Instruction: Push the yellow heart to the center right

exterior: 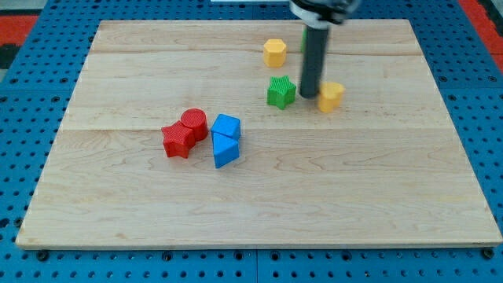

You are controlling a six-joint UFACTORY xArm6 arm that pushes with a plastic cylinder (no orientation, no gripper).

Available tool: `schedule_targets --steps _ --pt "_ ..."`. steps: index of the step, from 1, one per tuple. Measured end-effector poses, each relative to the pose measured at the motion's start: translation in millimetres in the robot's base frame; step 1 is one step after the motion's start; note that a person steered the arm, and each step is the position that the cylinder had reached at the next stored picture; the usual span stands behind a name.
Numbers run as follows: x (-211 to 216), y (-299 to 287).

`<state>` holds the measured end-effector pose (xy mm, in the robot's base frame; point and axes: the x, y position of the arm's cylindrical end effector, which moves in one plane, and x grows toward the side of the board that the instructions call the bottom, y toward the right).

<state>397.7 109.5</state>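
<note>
You see my tip (309, 96) moving between the green star (280, 91) and the yellow heart (331, 96), touching the heart's left side. There's no claw, only a rod. The heart sits upper right of centre on the wooden board (354, 196), below the yellow hexagon (274, 53).

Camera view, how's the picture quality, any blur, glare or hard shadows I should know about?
Camera view: lighting is even and soft, no glare on the wooden board; only faint shadows under the blocks; the image is low resolution, so block edges look soft; my tip is moving between the green block and the yellow heart, and the rod's top is cut off by the view's top edge.
</note>
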Motion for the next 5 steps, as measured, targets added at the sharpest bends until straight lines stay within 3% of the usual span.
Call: schedule_targets --steps 1,2,3,5 --pt "-19 -19" --pt "-29 5" --pt "59 64" --pt "11 51"
